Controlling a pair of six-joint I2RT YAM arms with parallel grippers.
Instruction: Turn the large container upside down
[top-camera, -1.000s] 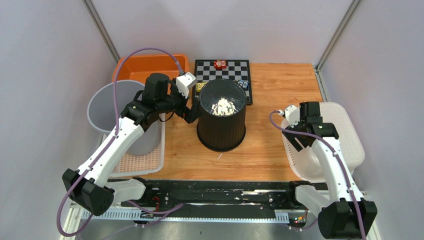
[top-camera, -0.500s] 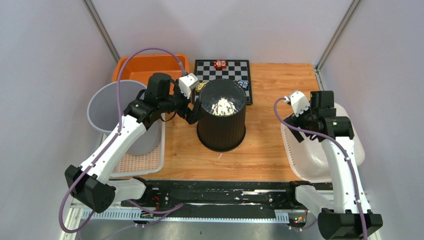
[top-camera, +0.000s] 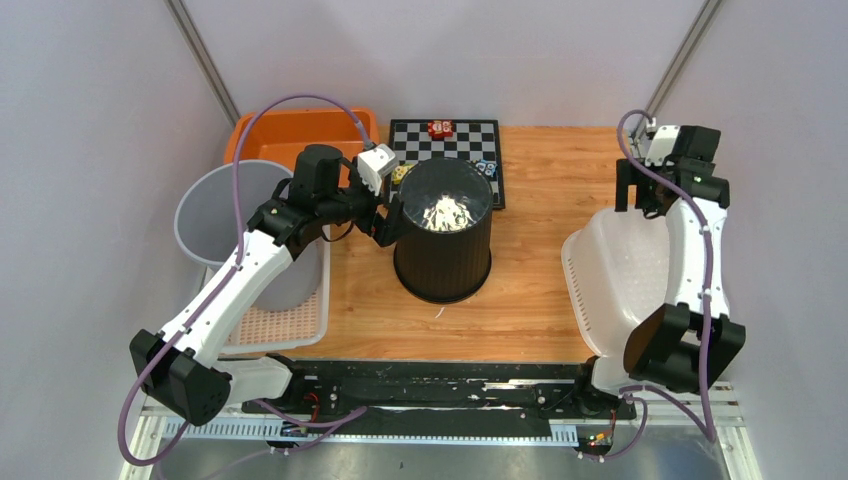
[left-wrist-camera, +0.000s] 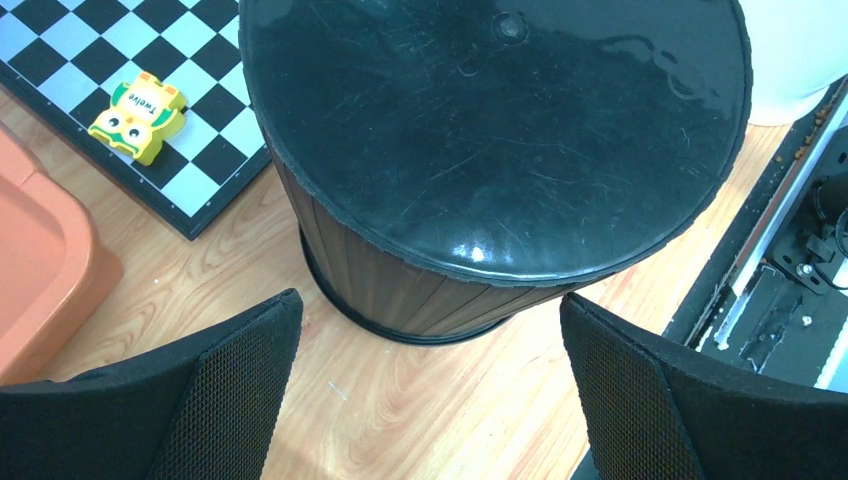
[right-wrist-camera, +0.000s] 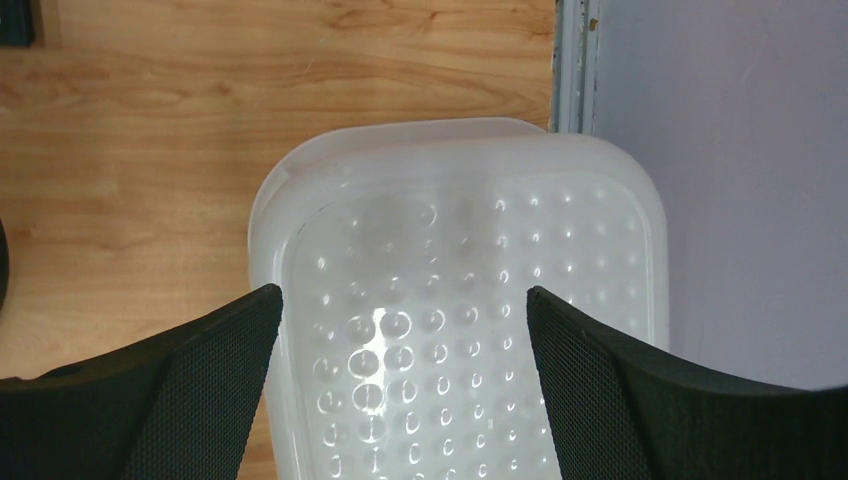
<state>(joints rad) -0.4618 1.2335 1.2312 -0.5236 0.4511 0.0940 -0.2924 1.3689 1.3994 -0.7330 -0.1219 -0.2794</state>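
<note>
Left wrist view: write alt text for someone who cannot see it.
A large black container stands on the wooden table with its closed, glossy end facing up, framed by the open left gripper, not touching it. To its left lie a chessboard with a yellow block and the corner of an orange bin.

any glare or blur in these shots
Top external view: the round black plastic container mirrors a bright white patch on its glossy upper face. Left wrist view: one small hotspot there, otherwise sharp. Right wrist view: the translucent white dimpled tub glints on its bumps.
</note>
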